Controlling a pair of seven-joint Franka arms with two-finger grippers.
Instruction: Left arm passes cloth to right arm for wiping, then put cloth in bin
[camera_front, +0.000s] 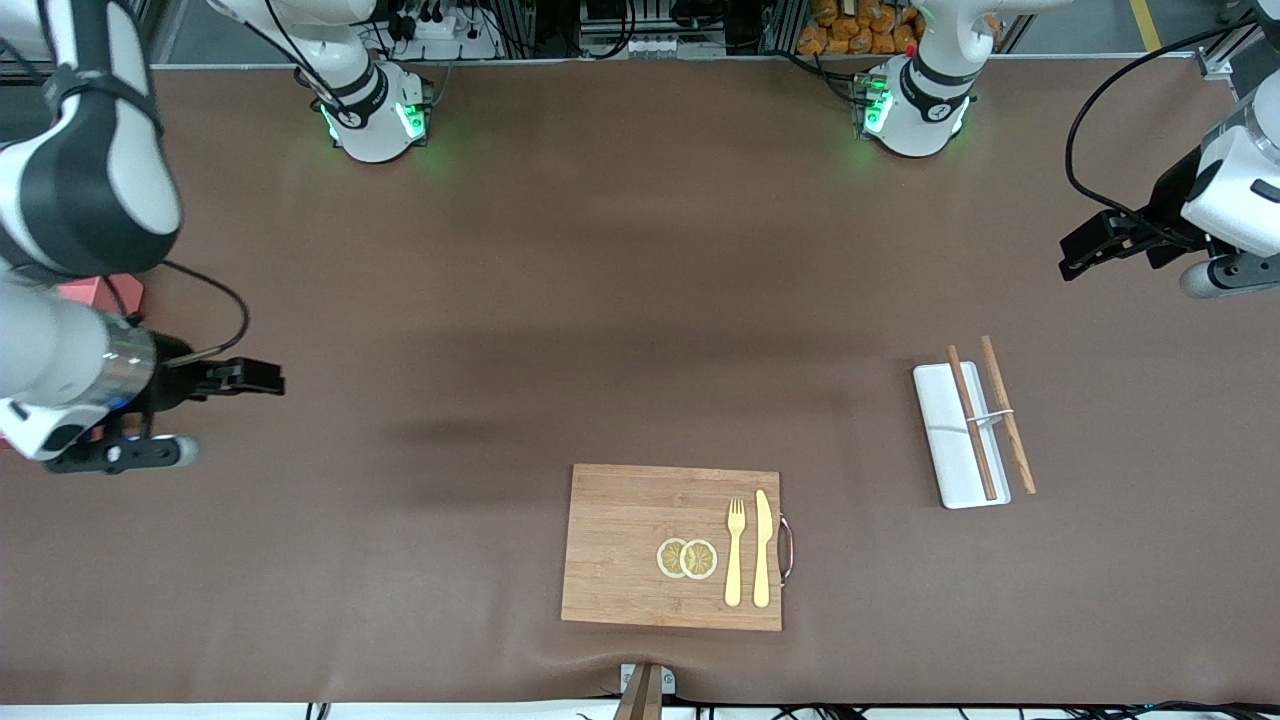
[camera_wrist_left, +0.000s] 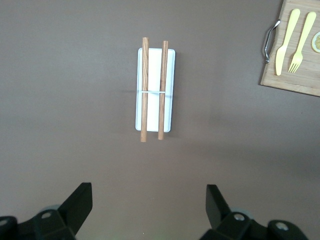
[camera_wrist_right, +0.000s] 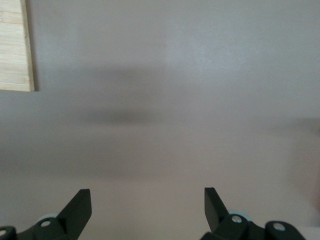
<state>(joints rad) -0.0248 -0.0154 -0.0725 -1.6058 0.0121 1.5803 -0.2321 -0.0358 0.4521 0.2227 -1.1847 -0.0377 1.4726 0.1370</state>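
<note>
No cloth showed in any of my views, so I could not say where it lay. The only candidate spot was a pink thing (camera_front: 97, 291) at the right arm's end of the desk (camera_front: 640, 300), mostly hidden by my right arm. Whether that was the bin, and whether the cloth sat in it, I could not tell. The scene fitted two readings: the cloth was out of sight and waiting to be fetched, or it was already dropped in the bin with both arms drawn back.

Judging from that, doing this step well meant committing to no grasp until the cloth was actually in view. It also meant keeping both arms off the table setting. That setting was a white tray (camera_front: 950, 440) with two wooden chopsticks (camera_front: 1008, 415) laid along it, and a bamboo board (camera_front: 620, 540) nearer the front camera. The board carried two lemon slices (camera_front: 687, 558), a yellow fork (camera_front: 735, 550) and a yellow knife (camera_front: 763, 545).

My left end effector (camera_wrist_left: 148, 195) hung over bare desk toward the left arm's end. Its fingers were spread wide, gripped nothing and touched nothing, and the tray lay in its wrist view.

My right end effector (camera_wrist_right: 147, 197) hung over bare desk toward the right arm's end. Its fingers were equally wide apart, with nothing between them.
</note>
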